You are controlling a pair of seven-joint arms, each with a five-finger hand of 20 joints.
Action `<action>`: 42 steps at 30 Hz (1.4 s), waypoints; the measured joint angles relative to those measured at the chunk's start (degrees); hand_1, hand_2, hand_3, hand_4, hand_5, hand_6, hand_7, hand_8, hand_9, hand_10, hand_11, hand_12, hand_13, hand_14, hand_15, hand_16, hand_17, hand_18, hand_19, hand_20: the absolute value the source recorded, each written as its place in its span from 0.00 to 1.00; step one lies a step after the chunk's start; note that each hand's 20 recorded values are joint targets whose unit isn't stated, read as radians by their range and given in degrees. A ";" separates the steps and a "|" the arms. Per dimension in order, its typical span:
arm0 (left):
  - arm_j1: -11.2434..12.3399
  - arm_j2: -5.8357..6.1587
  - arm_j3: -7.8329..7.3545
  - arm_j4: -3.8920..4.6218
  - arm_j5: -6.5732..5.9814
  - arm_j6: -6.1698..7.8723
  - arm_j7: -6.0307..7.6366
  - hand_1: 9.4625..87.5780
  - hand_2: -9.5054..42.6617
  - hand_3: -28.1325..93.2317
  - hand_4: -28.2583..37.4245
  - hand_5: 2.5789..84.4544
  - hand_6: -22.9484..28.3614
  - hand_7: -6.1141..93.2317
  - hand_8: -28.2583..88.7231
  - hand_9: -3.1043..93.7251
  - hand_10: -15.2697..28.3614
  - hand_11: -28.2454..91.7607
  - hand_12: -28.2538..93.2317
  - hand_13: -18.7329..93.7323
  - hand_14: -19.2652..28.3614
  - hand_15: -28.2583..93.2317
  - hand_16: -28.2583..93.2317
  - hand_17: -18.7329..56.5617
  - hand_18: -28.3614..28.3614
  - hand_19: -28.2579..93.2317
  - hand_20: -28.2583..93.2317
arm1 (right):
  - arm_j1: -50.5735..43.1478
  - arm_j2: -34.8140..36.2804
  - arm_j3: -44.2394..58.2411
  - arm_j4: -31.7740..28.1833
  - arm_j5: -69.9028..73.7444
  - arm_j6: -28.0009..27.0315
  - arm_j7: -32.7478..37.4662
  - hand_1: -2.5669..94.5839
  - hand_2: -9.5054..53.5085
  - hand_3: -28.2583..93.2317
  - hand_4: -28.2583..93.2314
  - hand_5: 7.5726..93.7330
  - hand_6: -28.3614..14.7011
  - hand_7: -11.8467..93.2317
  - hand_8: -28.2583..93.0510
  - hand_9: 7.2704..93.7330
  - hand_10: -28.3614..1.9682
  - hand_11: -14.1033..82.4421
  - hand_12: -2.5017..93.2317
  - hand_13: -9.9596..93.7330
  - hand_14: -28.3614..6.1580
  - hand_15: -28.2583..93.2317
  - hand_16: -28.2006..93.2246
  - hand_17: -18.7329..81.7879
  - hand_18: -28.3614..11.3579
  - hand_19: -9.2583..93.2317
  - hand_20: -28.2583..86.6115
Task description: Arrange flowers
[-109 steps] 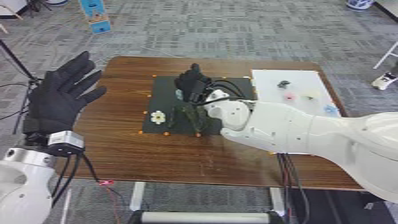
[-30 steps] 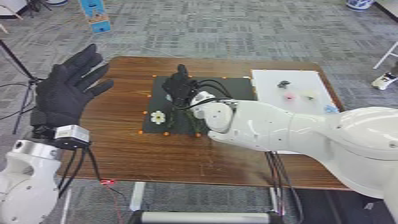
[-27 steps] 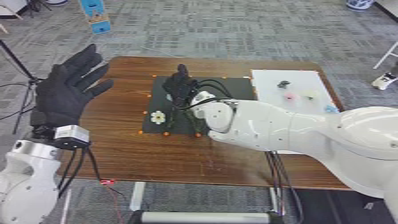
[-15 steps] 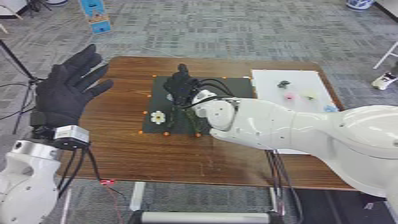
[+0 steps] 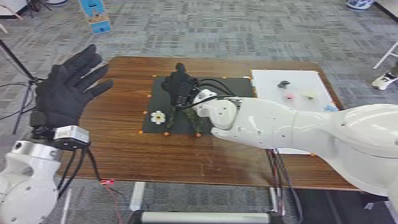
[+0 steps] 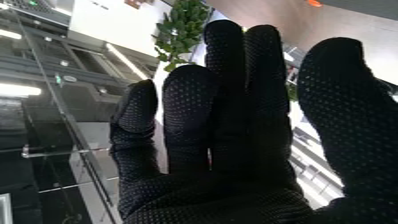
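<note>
In the head view, my right hand [image 5: 180, 86] is over the dark mat [image 5: 158, 102], its fingers pointing toward the far edge. The right wrist view shows the same hand [image 6: 235, 150] with fingers fairly straight and the thumb apart, holding nothing visible. A white flower [image 5: 158, 117] lies on the mat, on the near side of that hand. Thin green stems [image 5: 194, 120] lie beside it, partly hidden by the hand and wrist. My left hand [image 5: 67, 90] is raised open by the table's left side. Pink [image 5: 290, 95], pale yellow [image 5: 309, 94] and blue [image 5: 330, 108] flowers are on the white board [image 5: 266, 77].
A small dark green item [image 5: 283, 84] sits on the white board. Small orange markers surround the mat on the brown table [image 5: 178, 160]. My right forearm crosses the board's near part. Leafy greenery [image 6: 178, 32] appears beyond the fingers in the right wrist view.
Compared with the oldest frame, my right hand has shifted left over the mat, and my left hand has moved slightly right and away. Over the last second both have stayed nearly still.
</note>
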 measured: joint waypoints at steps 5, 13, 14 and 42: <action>-0.03 0.00 0.04 0.00 0.00 0.00 0.00 0.17 0.02 0.77 0.00 0.31 0.49 0.22 0.17 0.27 0.58 0.34 0.36 0.33 0.69 0.32 0.27 0.10 0.89 0.56 0.30 | 0.00 0.00 0.12 0.06 -0.10 -0.33 -0.06 0.41 0.00 0.94 0.00 0.63 0.79 0.41 0.17 0.73 0.73 0.40 0.33 0.64 0.61 0.86 0.53 0.41 0.21 0.84 0.74; 0.05 0.00 -0.01 0.00 -0.01 0.02 0.01 0.17 0.02 0.77 0.00 0.31 0.50 0.22 0.17 0.27 0.58 0.34 0.36 0.33 0.69 0.32 0.27 0.10 0.89 0.56 0.30 | -0.09 0.50 1.78 -1.34 -2.18 -6.52 2.98 0.46 0.00 0.95 0.01 0.59 0.80 0.41 0.15 0.71 0.73 0.35 0.48 0.62 0.64 0.83 0.59 0.40 0.22 0.84 0.74; 0.08 -0.02 -0.03 0.00 -0.01 0.02 0.01 0.17 0.02 0.76 0.00 0.31 0.49 0.22 0.17 0.27 0.58 0.34 0.36 0.33 0.69 0.32 0.27 0.10 0.89 0.56 0.30 | -0.18 0.67 2.19 -1.52 -2.46 -6.88 3.23 0.46 0.00 0.95 0.01 0.59 0.80 0.41 0.14 0.70 0.73 0.36 0.49 0.62 0.64 0.83 0.59 0.40 0.22 0.84 0.74; 6.60 -4.66 -4.57 -1.50 -0.04 -0.13 -1.67 0.16 0.02 0.77 0.00 0.31 0.49 0.21 0.17 0.27 0.58 0.34 0.36 0.33 0.69 0.32 0.27 0.10 0.89 0.56 0.30 | -25.60 34.46 42.36 -22.18 -7.45 -10.86 10.75 0.35 0.00 0.81 0.00 0.40 0.58 0.32 0.14 0.45 0.49 0.36 0.25 0.49 0.46 0.84 0.45 0.36 0.19 0.83 0.74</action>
